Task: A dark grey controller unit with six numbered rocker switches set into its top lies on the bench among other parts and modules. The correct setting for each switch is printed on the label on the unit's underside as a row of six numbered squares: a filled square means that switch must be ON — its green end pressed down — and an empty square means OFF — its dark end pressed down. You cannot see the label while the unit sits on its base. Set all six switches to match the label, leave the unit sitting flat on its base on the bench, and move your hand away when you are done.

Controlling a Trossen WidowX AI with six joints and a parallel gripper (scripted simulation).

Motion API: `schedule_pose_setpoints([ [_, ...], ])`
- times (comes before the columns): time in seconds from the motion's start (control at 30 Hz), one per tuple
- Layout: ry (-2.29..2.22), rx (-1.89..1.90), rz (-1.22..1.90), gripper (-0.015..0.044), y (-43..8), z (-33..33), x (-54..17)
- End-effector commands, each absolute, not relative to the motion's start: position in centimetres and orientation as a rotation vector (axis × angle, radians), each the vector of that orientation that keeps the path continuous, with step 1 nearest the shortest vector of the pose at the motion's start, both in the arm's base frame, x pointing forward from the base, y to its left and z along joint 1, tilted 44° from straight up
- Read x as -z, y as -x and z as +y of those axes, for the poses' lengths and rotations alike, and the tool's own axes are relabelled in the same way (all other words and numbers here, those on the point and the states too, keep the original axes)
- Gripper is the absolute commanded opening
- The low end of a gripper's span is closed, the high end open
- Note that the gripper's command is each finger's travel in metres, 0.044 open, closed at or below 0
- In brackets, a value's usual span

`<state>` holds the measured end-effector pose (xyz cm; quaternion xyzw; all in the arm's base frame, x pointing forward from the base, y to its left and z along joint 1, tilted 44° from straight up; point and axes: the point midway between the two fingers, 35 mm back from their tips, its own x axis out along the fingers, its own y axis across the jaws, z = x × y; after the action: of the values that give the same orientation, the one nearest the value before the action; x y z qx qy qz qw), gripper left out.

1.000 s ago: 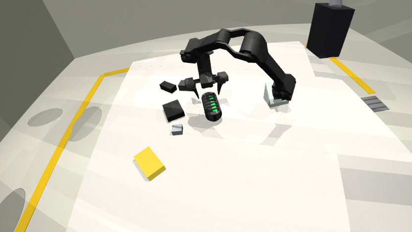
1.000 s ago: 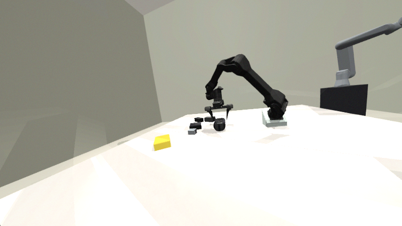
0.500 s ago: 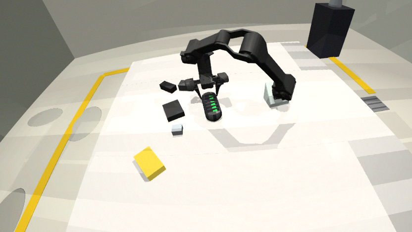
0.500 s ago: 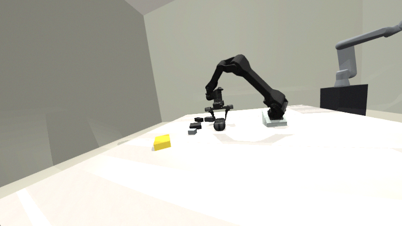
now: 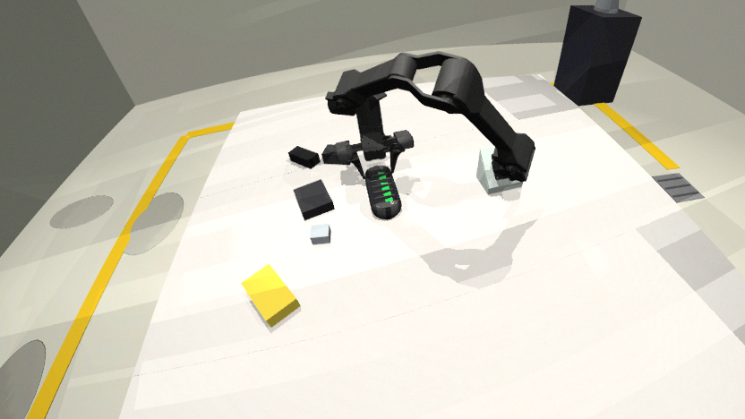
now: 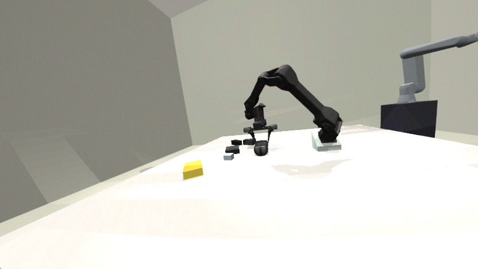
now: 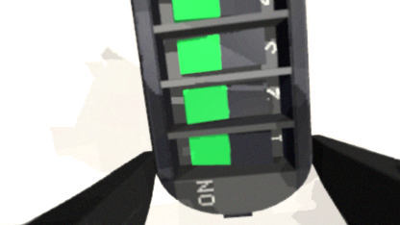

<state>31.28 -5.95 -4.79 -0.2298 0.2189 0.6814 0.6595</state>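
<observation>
The dark grey controller unit (image 5: 384,209) (image 6: 261,150) (image 7: 240,192) sits upright on the bench, its label hidden beneath. In the wrist view the row of switches shows green ends on the left, the side marked ON; numbers 1, 2 and 3 are in view, with part of another at the top edge. Which ends are pressed down is hard to tell. My gripper (image 5: 377,173) (image 6: 261,141) (image 7: 233,146) reaches down around the unit's far end, near switch 1. Its fingers stand wide and meet both long sides, shut on the unit.
Left of the unit in the top view lie a dark square block (image 5: 313,198) (image 6: 232,149), a small grey block (image 5: 320,233) (image 6: 228,156) and a black part (image 5: 303,156) (image 6: 236,142). Another black part (image 6: 248,141) lies close beside the gripper. A yellow block (image 5: 270,294) (image 6: 192,169) lies nearer the camera.
</observation>
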Motion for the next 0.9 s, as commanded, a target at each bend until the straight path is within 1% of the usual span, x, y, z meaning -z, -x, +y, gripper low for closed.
schedule_pose_setpoints([
  [0.0,0.525,-1.540,0.495,0.0336,-31.3,-6.1,4.3],
  [0.87,0.563,-1.530,0.533,0.0336,-31.3,-6.6,2.3],
])
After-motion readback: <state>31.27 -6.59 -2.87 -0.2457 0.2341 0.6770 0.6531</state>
